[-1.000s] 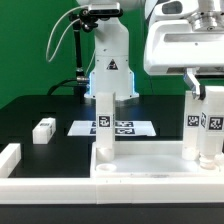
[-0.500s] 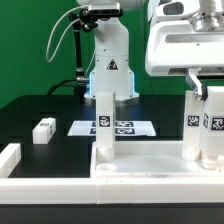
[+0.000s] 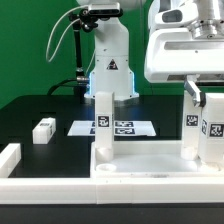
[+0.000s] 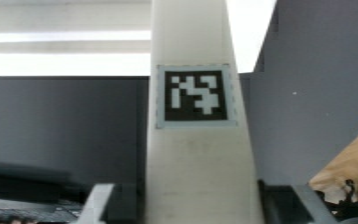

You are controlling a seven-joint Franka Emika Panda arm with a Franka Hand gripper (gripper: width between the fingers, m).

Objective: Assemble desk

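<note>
The white desk tabletop tray lies at the front of the black table with its raised rims up. One tagged leg stands upright at its left corner. A second leg stands at its right side. My gripper is above the tray's right end, shut on a third upright leg right beside the second one. In the wrist view this held leg fills the middle with its tag facing the camera, and my gripper has a finger on each side of it.
A small white tagged piece lies on the table at the exterior view's left. The marker board lies behind the tray. A low white rail sits at the front left. The robot base stands at the back.
My gripper and the held leg have shifted slightly down. The tray and its two standing legs have shifted slightly left.
</note>
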